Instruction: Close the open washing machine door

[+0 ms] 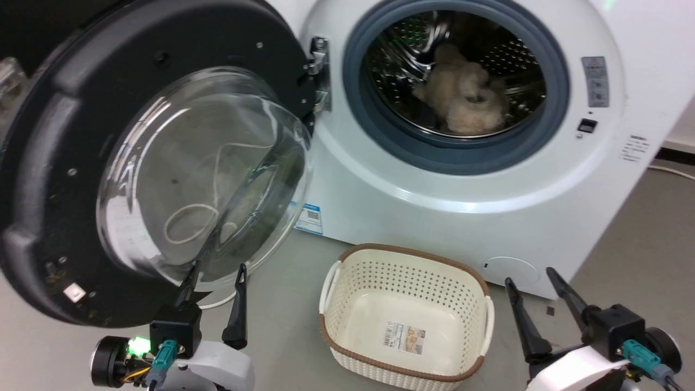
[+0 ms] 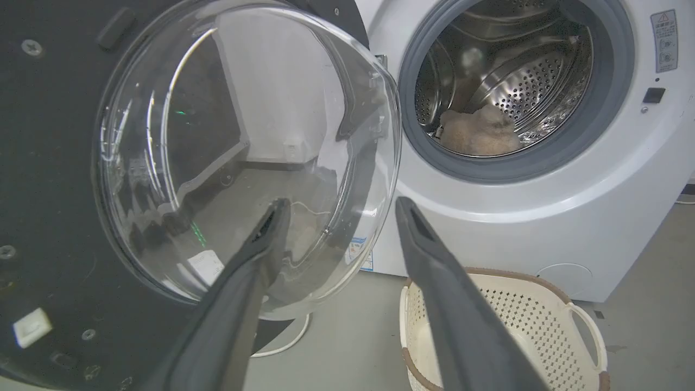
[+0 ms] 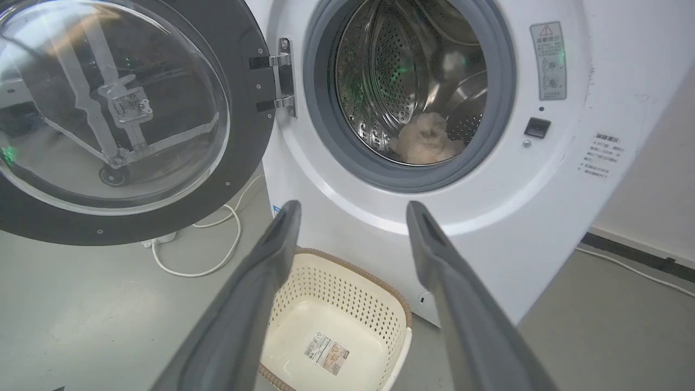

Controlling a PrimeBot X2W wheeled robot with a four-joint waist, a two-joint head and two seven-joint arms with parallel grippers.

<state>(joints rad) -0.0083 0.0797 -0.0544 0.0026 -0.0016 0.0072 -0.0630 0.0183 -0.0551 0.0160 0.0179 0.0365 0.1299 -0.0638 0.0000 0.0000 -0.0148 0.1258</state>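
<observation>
Just ahead of my left gripper (image 1: 218,267), the washing machine door (image 1: 49,163) stands swung wide open. Its glass bowl bulges toward my fingertips, and I cannot tell whether they touch it. Both my grippers are spread and hold nothing; my right gripper (image 1: 529,276) hangs well off to the other side, near the machine's lower front.

The main risk, I judge, is the glass. It is smooth and curved, so a thin fingertip pressed there could skid off, and the door would barely swing. Pushing on the black rim, far from the hinge (image 1: 320,70), looks safer to me.

The basket (image 1: 404,252) sits on the floor between my two grippers, below the door's path, and my left arm could knock it while following the door round. A finger left inside the rim as the door meets the grey ring could get pinched. Too soft a push may leave the latch uncaught.
</observation>
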